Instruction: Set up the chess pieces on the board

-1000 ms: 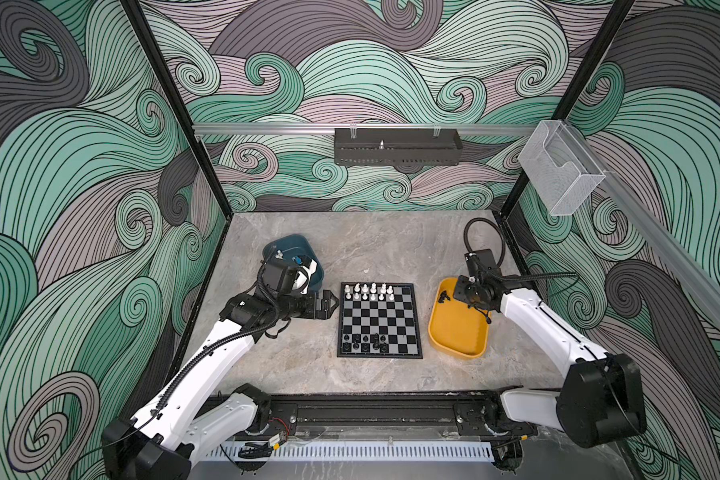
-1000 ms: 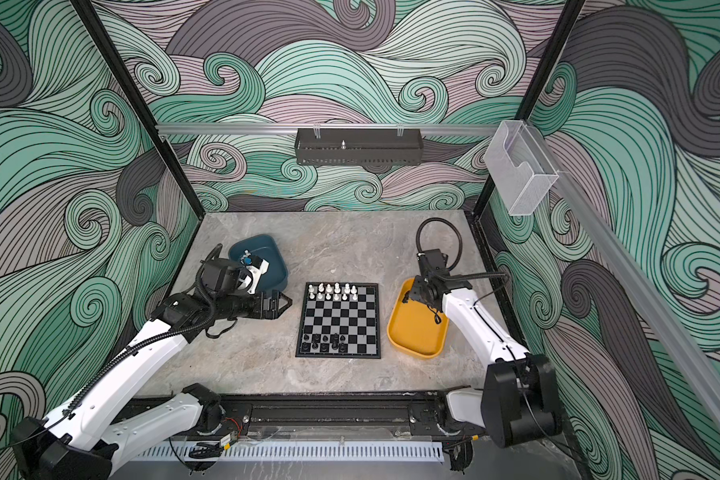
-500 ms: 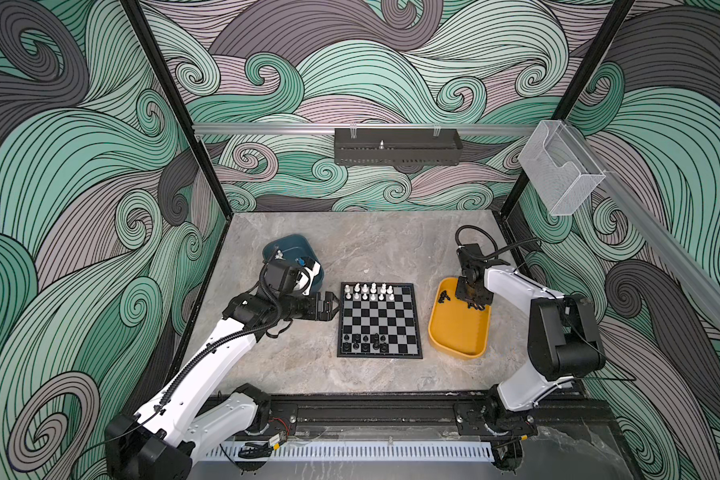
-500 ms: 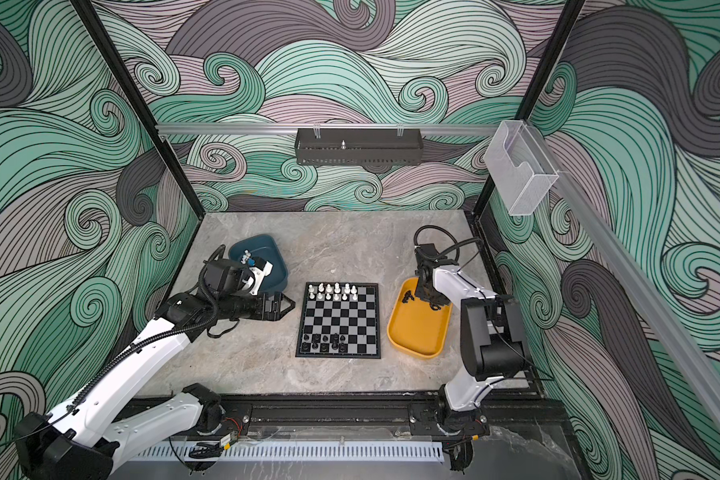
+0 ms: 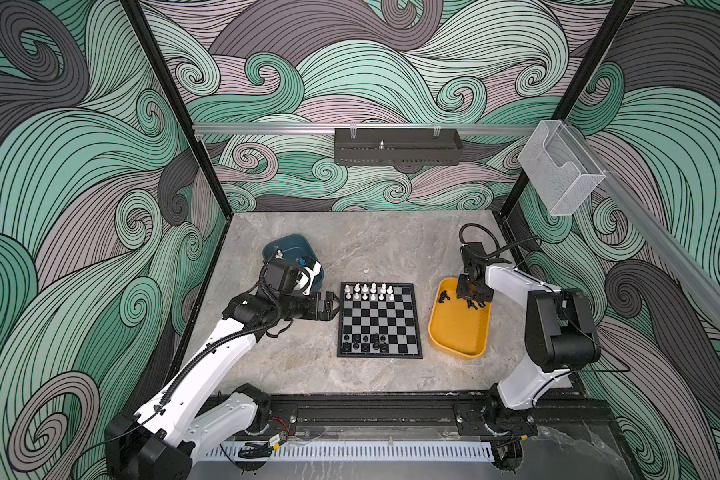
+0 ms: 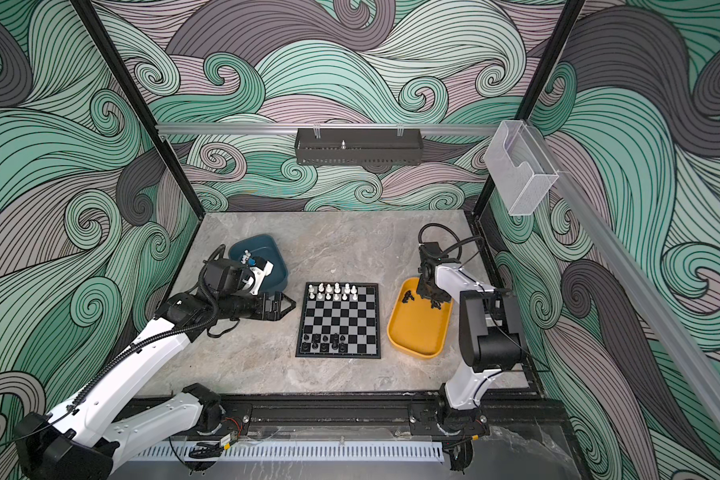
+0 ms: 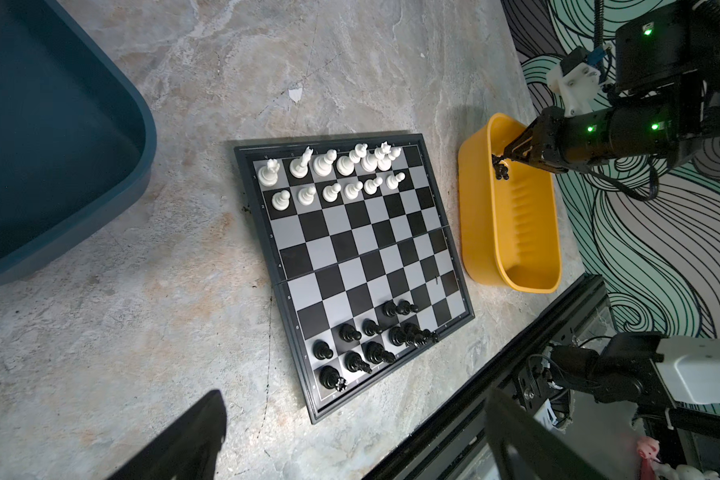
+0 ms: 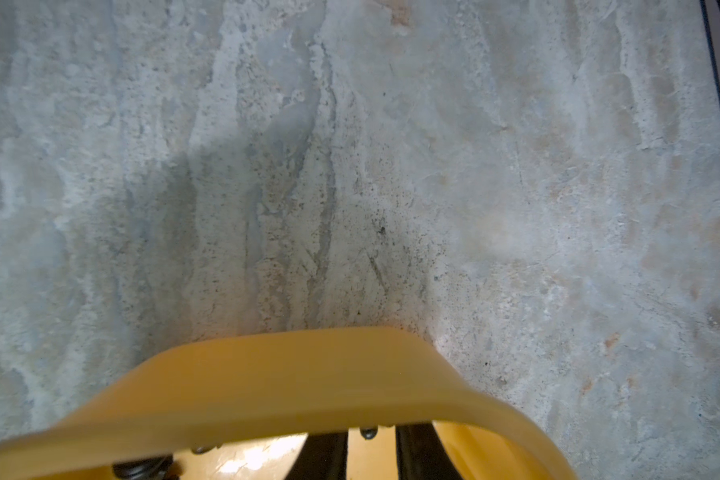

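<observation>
Counter (image 5: 371,249): grey stone under everything.
Board (image 5: 381,320): flat, mid-counter.
Yellow tray (image 5: 454,332): just right of the board, holding loose black pieces (image 5: 443,297).
Left jaws: wide open, empty, just left of the board.
Right jaws: down in the yellow tray, narrowed around a black piece (image 7: 501,171); I cannot tell whether they grip it.
White pieces (image 5: 371,291): 2 rows at the board's far edge; placed black pieces (image 5: 366,343) at its near edge.
Handling: probably light, stiff, slick, tippy; pinch mid-stem.
</observation>
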`<action>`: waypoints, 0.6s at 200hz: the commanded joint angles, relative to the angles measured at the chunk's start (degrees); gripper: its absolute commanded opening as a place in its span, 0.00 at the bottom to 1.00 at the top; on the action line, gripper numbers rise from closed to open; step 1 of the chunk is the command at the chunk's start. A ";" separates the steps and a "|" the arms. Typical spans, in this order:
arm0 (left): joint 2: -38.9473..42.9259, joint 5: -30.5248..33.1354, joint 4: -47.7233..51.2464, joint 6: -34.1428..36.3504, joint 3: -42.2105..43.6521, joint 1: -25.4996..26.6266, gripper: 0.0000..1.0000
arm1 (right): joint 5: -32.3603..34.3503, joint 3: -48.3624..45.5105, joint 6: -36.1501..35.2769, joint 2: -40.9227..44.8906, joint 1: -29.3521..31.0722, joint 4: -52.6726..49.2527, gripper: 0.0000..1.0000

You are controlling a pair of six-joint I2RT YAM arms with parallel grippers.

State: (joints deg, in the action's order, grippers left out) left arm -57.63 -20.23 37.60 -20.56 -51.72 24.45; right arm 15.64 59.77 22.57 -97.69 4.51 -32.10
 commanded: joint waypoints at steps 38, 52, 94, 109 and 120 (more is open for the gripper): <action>0.40 -1.13 -1.13 -0.18 -0.09 -0.38 0.99 | -4.35 0.11 0.10 -1.80 -2.06 1.34 0.20; 0.39 -1.13 -1.14 -0.12 -0.16 -0.45 0.99 | -5.11 -0.06 0.32 -1.93 -2.67 1.34 0.19; 0.56 -1.12 -1.25 -0.24 -0.20 -0.45 0.99 | -6.15 -0.18 0.31 -1.96 -3.49 1.59 0.14; 0.58 -1.13 -1.18 -0.21 -0.21 -0.53 0.99 | -6.41 -0.01 0.38 -2.56 -3.70 1.61 0.14; 0.67 -1.05 -1.15 -0.27 -0.15 -0.63 0.99 | -6.90 0.14 0.33 -2.77 -3.88 1.50 0.13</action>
State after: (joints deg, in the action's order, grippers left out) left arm -57.63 -20.40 37.26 -20.56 -51.72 24.38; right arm 10.00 59.75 22.81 -98.87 1.08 -30.52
